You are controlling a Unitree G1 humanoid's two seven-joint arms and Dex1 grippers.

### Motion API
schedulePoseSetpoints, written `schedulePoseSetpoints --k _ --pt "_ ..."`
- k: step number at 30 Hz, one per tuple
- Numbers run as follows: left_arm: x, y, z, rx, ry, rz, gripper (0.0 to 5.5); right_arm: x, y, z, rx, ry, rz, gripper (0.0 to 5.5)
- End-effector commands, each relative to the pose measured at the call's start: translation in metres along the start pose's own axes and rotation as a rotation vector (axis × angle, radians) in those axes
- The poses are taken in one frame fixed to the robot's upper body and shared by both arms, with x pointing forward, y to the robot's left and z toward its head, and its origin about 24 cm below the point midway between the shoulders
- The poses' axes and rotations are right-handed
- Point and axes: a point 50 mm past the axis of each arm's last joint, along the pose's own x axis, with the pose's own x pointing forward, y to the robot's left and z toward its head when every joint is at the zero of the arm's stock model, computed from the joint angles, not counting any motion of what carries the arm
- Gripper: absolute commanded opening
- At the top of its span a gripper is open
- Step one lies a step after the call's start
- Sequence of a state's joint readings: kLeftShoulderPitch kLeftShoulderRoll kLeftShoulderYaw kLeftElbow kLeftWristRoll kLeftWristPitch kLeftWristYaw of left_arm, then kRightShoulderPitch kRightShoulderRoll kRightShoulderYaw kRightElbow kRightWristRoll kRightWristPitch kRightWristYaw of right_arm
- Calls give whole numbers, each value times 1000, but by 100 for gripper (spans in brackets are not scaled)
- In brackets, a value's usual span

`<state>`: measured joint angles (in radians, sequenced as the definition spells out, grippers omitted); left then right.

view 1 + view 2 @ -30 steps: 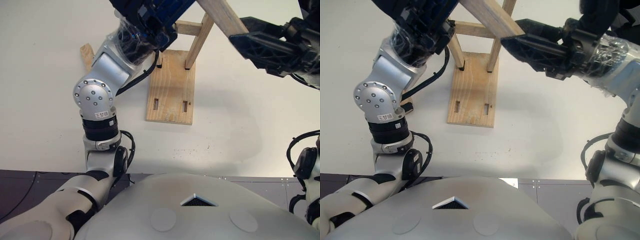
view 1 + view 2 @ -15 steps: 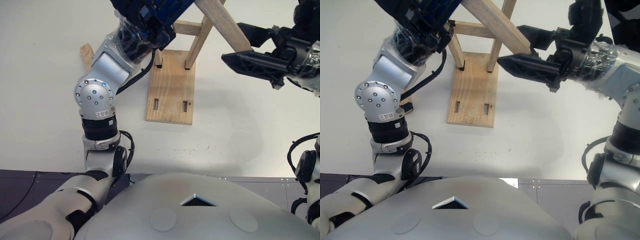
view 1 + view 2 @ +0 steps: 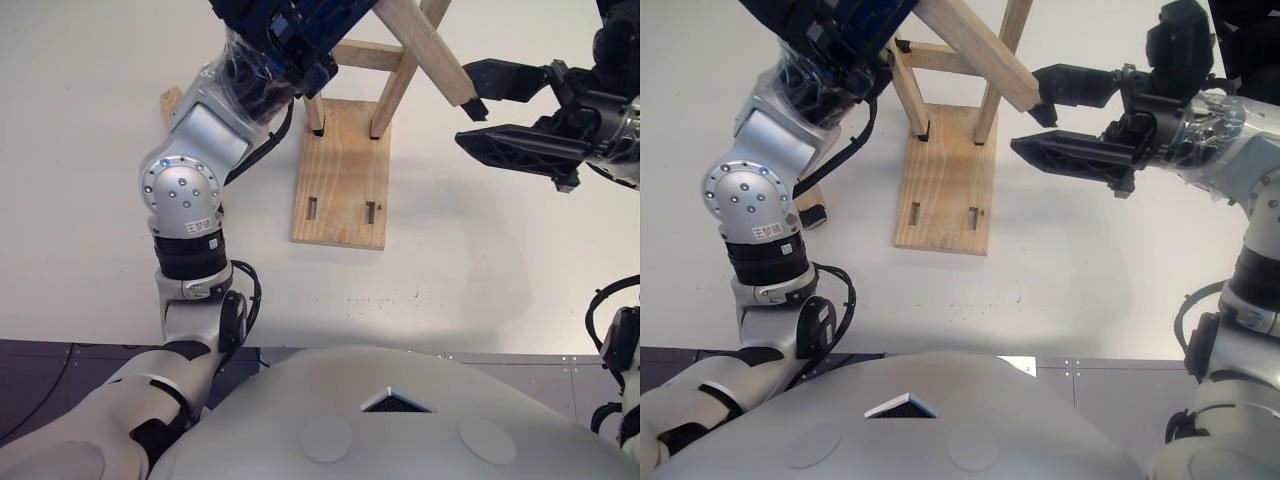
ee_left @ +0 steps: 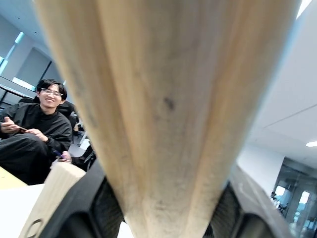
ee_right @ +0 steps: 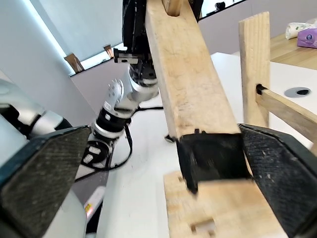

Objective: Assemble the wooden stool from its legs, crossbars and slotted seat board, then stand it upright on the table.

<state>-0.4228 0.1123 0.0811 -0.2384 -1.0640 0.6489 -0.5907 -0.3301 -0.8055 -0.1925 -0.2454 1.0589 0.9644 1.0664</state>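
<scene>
Reads as an open-plan office or robotics lab, not a home. Plain white surface (image 3: 90,230) with a round cable grommet (image 5: 297,91) set in it, office-desk style, and a dark riveted panel (image 3: 40,365) along its near edge. Left wrist view: high white ceiling (image 4: 292,94) with a strip light (image 4: 311,144), glass partitions (image 4: 292,191) far back. Right wrist view: wooden desk (image 5: 292,47) behind, tissue pack (image 5: 309,34) on it
</scene>
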Motion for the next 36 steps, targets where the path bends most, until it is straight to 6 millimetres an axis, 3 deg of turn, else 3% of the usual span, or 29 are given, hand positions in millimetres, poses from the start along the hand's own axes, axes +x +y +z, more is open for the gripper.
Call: schedulePoseSetpoints --k 1,10,19,36 --pt "-4 4 2 42 4 41 203 -15 -3 -3 2 29 -1 540" --pt "-25 8 13 162 53 114 203 -37 -26 -33 16 134 -140 540" --pt "-58 5 19 205 183 134 203 -41 -31 -40 20 141 -172 540" --pt "-85 4 8 399 398 115 203 -36 -28 -51 33 133 -197 540"
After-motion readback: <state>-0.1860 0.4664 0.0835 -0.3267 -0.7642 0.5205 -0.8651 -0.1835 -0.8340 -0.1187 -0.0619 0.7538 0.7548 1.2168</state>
